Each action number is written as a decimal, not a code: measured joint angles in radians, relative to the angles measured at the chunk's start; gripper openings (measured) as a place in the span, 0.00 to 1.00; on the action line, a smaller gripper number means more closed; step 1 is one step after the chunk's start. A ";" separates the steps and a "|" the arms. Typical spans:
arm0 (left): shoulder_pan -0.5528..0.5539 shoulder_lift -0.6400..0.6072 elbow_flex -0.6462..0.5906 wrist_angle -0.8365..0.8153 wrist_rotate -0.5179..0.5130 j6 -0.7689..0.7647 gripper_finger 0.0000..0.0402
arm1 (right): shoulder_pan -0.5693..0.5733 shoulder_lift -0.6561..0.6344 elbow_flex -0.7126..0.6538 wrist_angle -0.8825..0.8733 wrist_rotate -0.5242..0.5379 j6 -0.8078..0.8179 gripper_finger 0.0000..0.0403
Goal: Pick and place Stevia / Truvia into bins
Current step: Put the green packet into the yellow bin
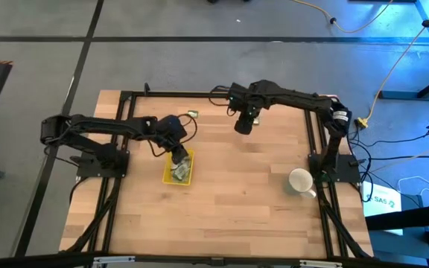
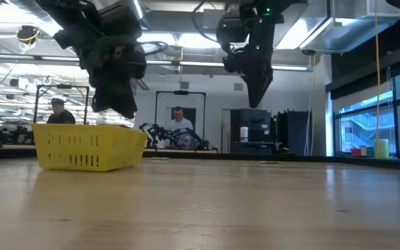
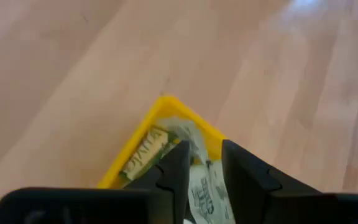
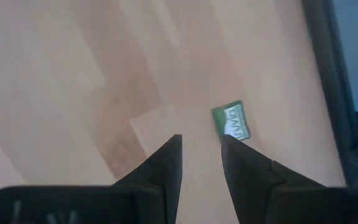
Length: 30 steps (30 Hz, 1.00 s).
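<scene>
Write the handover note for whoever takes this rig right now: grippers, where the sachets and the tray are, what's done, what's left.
Left gripper: open, over the yellow tray, nothing seen between its fingers.
Right gripper: open, empty, raised above the table's far side, a loose sachet on the wood ahead of it.
Tray: left of centre, with several sachets already inside.
Done: part of the sachets binned.
Left: at least that one loose sachet by the far edge; probably the next pick.
White mug near the right arm's base is not part of the job.
</scene>
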 joint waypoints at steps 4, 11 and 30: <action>0.033 -0.070 0.000 0.011 -0.001 0.000 0.25 | -0.052 0.000 0.000 0.006 -0.001 0.003 0.29; 0.058 -0.176 0.000 0.060 -0.007 0.000 0.24 | -0.148 -0.003 -0.057 0.085 -0.004 0.042 0.29; 0.058 -0.216 0.002 0.226 -0.012 0.001 0.22 | -0.249 -0.001 -0.436 0.442 -0.039 0.087 0.29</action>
